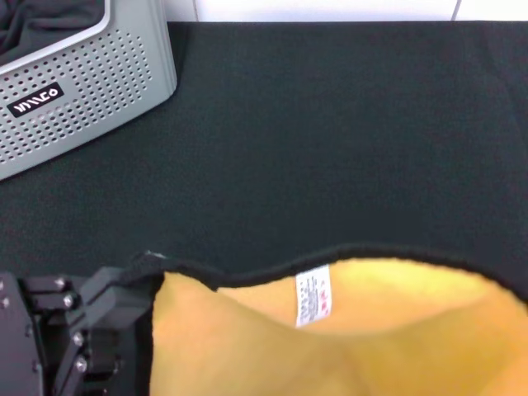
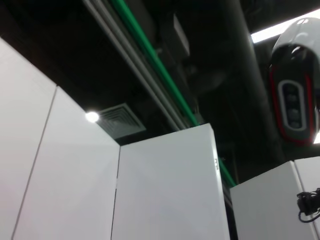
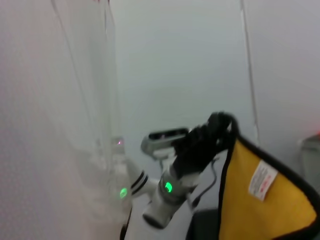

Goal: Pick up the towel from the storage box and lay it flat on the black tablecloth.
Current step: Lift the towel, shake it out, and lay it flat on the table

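The yellow-orange towel (image 1: 346,338) with black trim and a white care label (image 1: 313,297) hangs spread along the near edge of the head view, above the black tablecloth (image 1: 330,140). My left gripper (image 1: 142,276) at the lower left is shut on the towel's left corner. The right wrist view shows the towel (image 3: 250,205) from the side, with that left gripper (image 3: 217,127) pinching its top corner. My right gripper is out of view; the towel runs off the right edge. The grey perforated storage box (image 1: 82,91) stands at the far left corner.
Folded black fabric (image 1: 41,25) lies inside the storage box. A white wall runs behind the table's far edge (image 1: 330,10). The left wrist view points up at white panels (image 2: 165,190) and a dark ceiling.
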`<control>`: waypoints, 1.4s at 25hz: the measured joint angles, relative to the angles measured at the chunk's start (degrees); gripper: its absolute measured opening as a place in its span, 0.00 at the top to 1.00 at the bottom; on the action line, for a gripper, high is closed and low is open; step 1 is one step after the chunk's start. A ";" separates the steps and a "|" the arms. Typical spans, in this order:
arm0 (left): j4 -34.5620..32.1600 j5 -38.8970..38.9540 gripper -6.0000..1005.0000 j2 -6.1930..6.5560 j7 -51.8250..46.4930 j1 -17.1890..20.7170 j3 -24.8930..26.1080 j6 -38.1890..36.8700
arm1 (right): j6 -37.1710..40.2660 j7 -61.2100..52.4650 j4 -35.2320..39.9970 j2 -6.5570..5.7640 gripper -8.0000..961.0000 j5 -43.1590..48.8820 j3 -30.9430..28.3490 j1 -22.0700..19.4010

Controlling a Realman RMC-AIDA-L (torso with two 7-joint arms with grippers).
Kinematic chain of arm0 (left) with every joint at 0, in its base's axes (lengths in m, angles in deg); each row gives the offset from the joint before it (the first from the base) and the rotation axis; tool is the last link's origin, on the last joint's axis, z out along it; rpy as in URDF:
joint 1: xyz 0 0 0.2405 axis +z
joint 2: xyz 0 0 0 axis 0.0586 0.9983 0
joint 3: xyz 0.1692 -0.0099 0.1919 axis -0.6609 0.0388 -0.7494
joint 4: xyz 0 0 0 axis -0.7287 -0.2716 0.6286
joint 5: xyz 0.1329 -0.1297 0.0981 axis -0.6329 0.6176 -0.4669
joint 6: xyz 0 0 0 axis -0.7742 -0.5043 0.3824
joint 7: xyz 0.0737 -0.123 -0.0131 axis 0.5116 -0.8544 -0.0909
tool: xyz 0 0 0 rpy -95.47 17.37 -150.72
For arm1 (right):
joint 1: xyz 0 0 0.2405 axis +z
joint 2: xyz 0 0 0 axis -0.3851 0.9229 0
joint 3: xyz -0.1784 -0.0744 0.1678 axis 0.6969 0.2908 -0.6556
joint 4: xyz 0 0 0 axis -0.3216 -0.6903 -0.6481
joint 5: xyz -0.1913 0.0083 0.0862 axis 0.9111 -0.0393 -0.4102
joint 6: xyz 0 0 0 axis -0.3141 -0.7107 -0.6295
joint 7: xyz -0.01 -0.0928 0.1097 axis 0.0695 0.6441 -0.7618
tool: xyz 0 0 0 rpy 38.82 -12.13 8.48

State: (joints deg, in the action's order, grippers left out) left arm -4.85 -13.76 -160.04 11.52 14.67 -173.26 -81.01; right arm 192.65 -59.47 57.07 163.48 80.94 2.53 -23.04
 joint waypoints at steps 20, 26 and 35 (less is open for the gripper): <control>-4.19 1.10 0.97 5.00 4.86 4.39 -8.06 -0.33 | 0.49 4.29 -1.00 0.26 0.97 -1.16 11.67 -1.98; -6.04 3.96 0.97 6.94 4.80 5.37 -10.54 -0.38 | 0.52 4.37 -0.31 0.25 0.97 -4.39 11.25 -3.78; 19.24 4.58 0.97 0.14 5.64 -10.13 -5.81 0.08 | -2.37 10.45 -22.53 0.26 0.97 4.63 6.56 3.59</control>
State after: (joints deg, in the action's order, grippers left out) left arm 14.39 -9.17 -159.90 17.16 4.54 -179.08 -80.93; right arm 190.28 -49.02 34.54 163.74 85.58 9.08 -19.45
